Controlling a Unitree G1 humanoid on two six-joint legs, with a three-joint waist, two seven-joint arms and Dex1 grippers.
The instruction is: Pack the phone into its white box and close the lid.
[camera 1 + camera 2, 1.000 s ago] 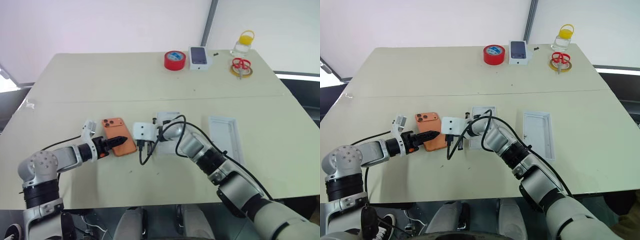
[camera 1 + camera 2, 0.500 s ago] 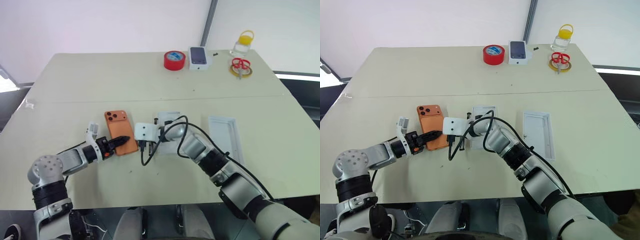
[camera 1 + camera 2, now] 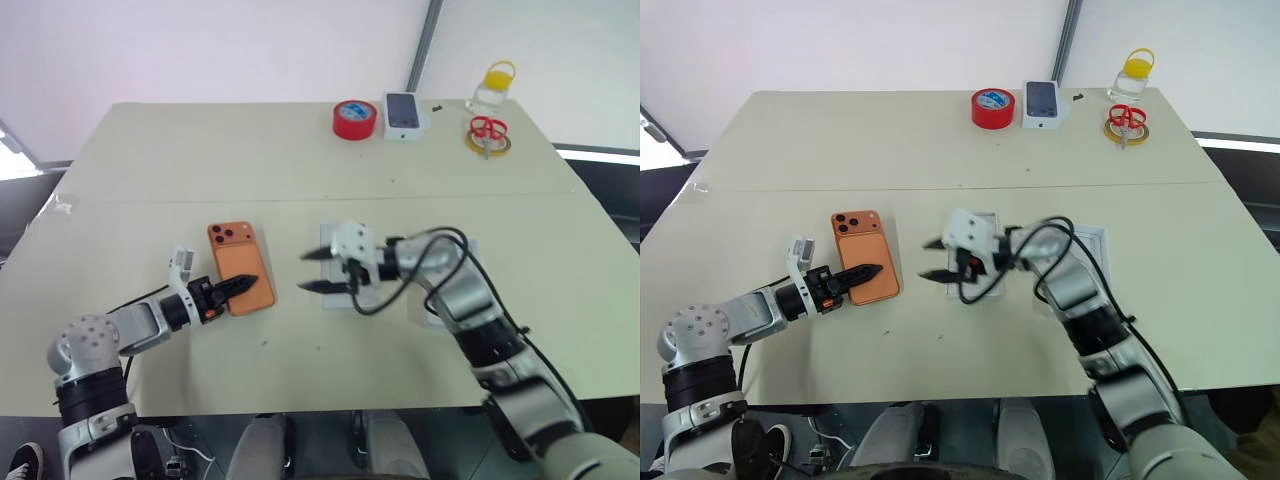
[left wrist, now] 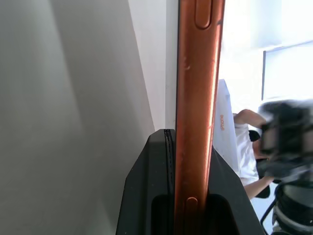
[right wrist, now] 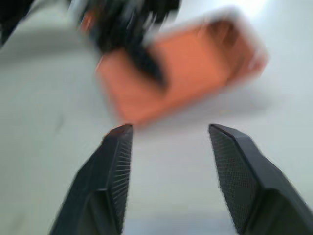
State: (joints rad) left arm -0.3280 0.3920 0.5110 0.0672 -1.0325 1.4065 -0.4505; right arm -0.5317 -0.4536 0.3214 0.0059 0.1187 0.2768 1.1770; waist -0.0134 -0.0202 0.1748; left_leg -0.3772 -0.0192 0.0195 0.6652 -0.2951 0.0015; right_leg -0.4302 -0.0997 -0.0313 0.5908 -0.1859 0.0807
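Because the slim orange phone (image 3: 240, 281) is thin, stiff and smooth, you should pinch its flat faces. Your left gripper (image 3: 240, 285) is closed on its near end, near the bench's front edge. Your right gripper (image 3: 938, 258) hangs open beside it, over the shallow white box (image 3: 339, 268). Between them is room.

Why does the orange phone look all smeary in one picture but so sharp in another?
In the right wrist view the phone is smeared by motion blur, though that gripper's own fingers look crisp. In the left wrist view the phone's edge is sharp, while the background behind it is washed out by bright light.
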